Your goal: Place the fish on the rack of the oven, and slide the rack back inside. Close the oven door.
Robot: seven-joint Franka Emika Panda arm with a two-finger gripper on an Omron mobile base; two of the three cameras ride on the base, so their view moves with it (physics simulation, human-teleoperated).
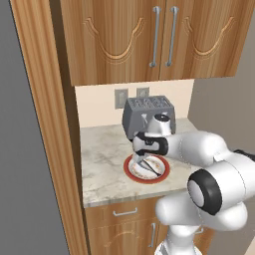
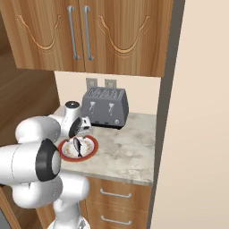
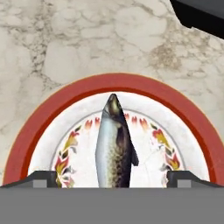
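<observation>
The fish (image 3: 114, 146) lies on the red-rimmed plate (image 3: 39, 120) on the marble counter (image 1: 102, 149), in front of the toaster (image 2: 104, 107). In the hand view its long axis runs from 12 o'clock, where one pointed end sits, down to 6 o'clock, passing straight between the two fingertips (image 3: 43, 178), which show at about 8 and 4 o'clock. The gripper (image 3: 114, 179) hangs just above the plate with its fingers spread wide, empty, one on each side of the body (nothing is touching the fish yet, as far as I can tell). So the fingers would close across the narrow width, not along the length, which looks like the right line-up. I judge the next move to be a straight drop and a squeeze on the middle of the body
</observation>
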